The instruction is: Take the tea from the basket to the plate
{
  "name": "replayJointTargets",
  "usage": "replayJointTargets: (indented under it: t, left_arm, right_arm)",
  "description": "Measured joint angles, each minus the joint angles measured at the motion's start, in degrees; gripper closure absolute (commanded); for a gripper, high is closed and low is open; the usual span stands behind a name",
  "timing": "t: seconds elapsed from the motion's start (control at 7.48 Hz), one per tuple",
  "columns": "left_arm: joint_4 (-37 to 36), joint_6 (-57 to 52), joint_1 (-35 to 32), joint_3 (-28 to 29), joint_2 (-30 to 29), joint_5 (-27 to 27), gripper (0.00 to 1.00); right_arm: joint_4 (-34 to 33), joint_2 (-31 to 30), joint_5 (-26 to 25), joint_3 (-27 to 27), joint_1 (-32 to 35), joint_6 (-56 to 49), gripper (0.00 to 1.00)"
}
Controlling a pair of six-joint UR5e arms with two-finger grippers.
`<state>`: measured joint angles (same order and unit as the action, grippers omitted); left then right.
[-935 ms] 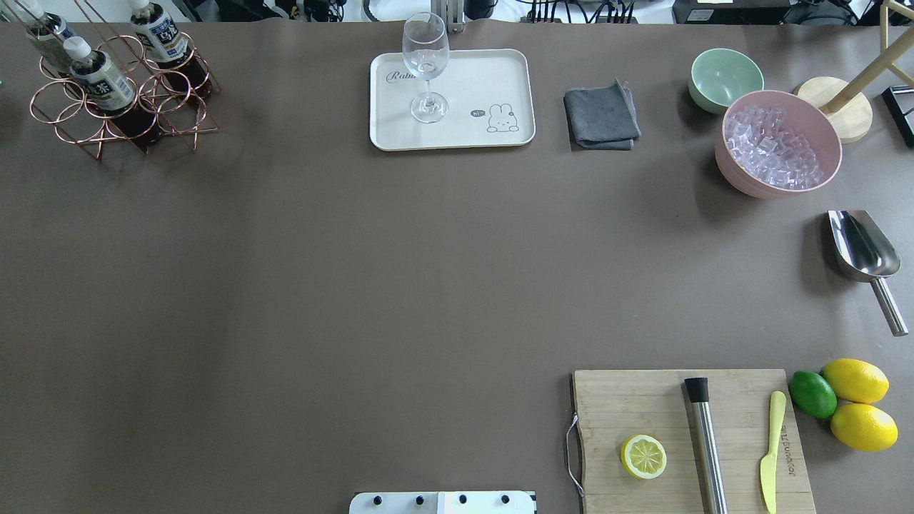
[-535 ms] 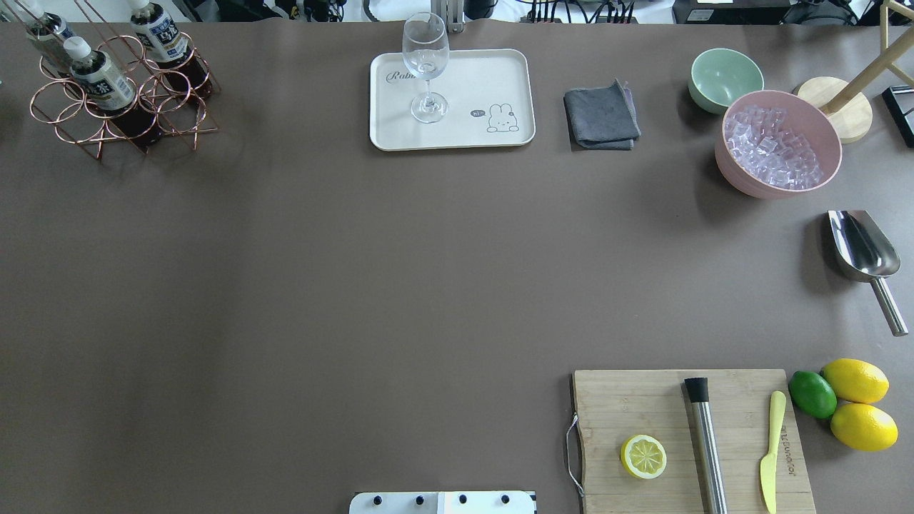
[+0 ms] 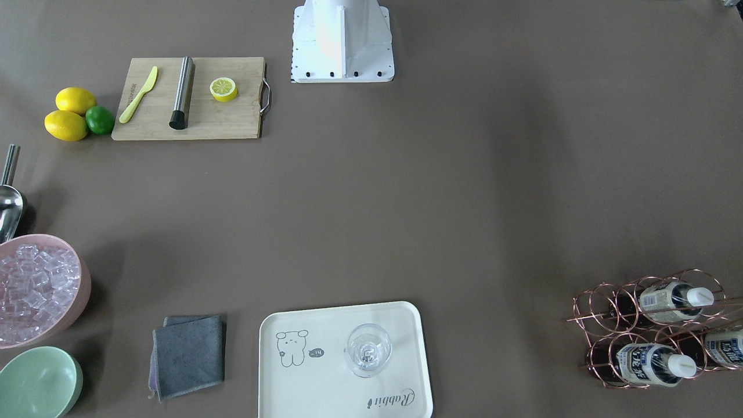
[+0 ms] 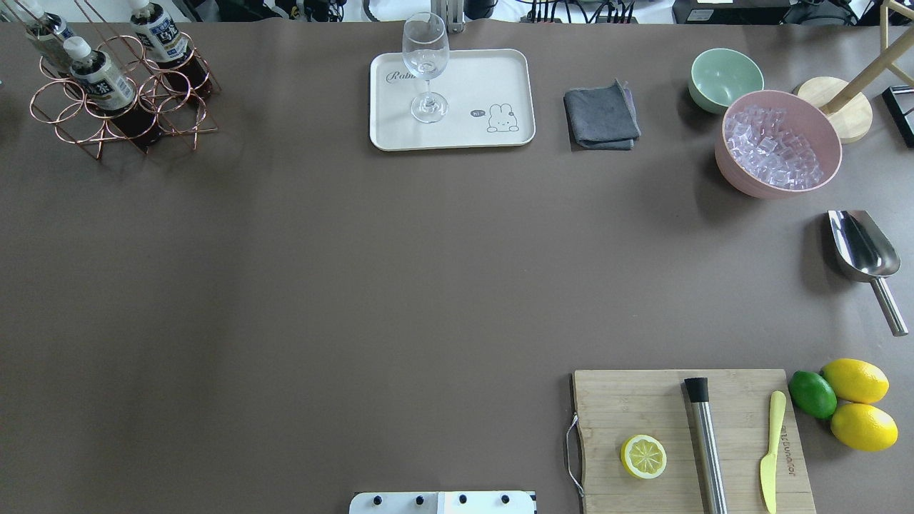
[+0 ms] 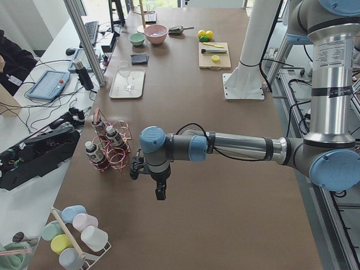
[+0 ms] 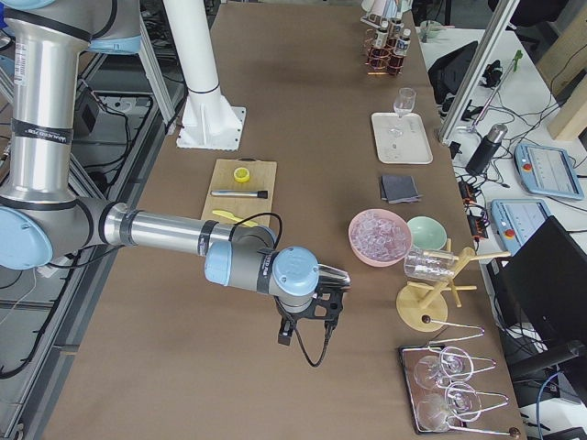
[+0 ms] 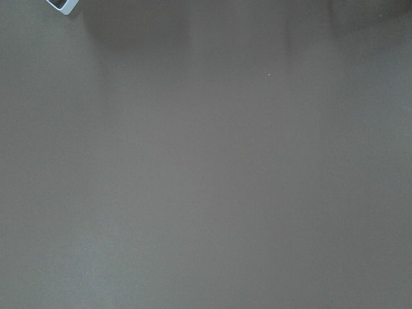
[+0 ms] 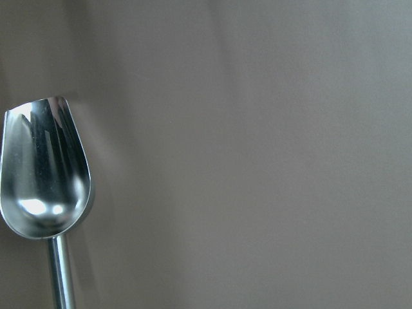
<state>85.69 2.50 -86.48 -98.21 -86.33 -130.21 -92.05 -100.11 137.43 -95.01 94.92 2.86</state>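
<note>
Three tea bottles stand in the copper wire basket (image 4: 121, 114) at the far left corner: one in front (image 4: 101, 80), one behind right (image 4: 161, 39), one behind left (image 4: 46, 32). The basket also shows in the front-facing view (image 3: 603, 307). The cream plate (image 4: 493, 78) with a wine glass (image 4: 426, 64) on it lies at the far middle. My left gripper (image 5: 160, 192) hangs over bare table beside the basket (image 5: 109, 149). My right gripper (image 6: 307, 316) hangs near the pink bowl. They show only in the side views, so I cannot tell whether they are open or shut.
A grey cloth (image 4: 601, 116), mint bowl (image 4: 725, 77) and pink bowl of ice (image 4: 778, 146) lie right of the plate. A steel scoop (image 4: 862, 250) lies at the right edge. A cutting board (image 4: 689, 435) with a lemon half, muddler and knife sits near right, beside lemons (image 4: 857, 403).
</note>
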Motion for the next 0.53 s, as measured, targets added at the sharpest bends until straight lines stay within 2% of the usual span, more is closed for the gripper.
replayJointTargets:
  t: [0.53]
  left_arm:
    - [0.3,-0.2,0.1,-0.1,-0.5,0.0,0.02]
  right_arm:
    - [0.0,0.0,-0.1,0.0,0.0,0.0,0.0]
